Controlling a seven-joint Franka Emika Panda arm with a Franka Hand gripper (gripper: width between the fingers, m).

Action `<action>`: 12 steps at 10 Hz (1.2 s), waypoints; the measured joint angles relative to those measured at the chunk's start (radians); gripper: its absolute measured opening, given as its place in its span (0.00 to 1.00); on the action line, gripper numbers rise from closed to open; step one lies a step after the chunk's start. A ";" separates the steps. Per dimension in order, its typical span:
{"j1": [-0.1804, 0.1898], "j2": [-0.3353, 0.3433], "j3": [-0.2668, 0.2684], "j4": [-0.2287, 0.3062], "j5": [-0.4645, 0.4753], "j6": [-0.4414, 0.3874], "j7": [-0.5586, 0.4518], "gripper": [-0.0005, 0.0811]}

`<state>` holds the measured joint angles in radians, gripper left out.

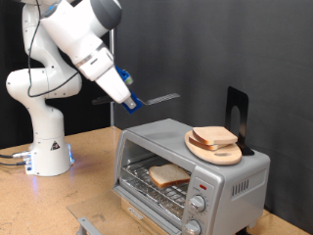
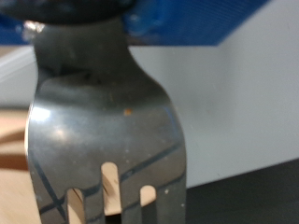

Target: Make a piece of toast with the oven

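The silver oven (image 1: pixel 156 135) stands on the wooden table at the exterior view's lower right. Its door appears folded down. A piece of toast (image 1: pixel 168 175) lies flat on the wire rack inside. More bread slices (image 1: pixel 213 136) rest on a round wooden plate (image 1: pixel 228 156) on the oven's top. My gripper (image 1: pixel 131 99) hangs above the oven's left end, shut on a metal slotted spatula (image 1: pixel 162 98) that points toward the exterior view's right. The spatula blade (image 2: pixel 103 131) fills the wrist view, and the toast and oven are hidden there.
Two round knobs (image 1: pixel 199 204) and a small red mark (image 1: pixel 202 184) sit on the oven's right front panel. A black stand (image 1: pixel 237 116) rises behind the plate. The robot base (image 1: pixel 44 147) is at the exterior view's left, and a grey door handle (image 1: pixel 90 225) shows at the bottom edge.
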<state>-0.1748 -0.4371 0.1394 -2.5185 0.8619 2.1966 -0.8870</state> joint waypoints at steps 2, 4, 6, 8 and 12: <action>0.027 0.001 0.055 0.006 0.012 0.022 0.028 0.49; 0.047 0.004 0.117 0.008 0.013 0.055 0.069 0.49; 0.062 0.022 0.184 0.007 0.013 0.099 0.115 0.49; 0.062 0.054 0.253 -0.006 0.007 0.156 0.170 0.49; 0.063 0.100 0.310 -0.053 0.011 0.220 0.189 0.49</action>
<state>-0.1121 -0.3369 0.4492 -2.5716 0.8731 2.4164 -0.6980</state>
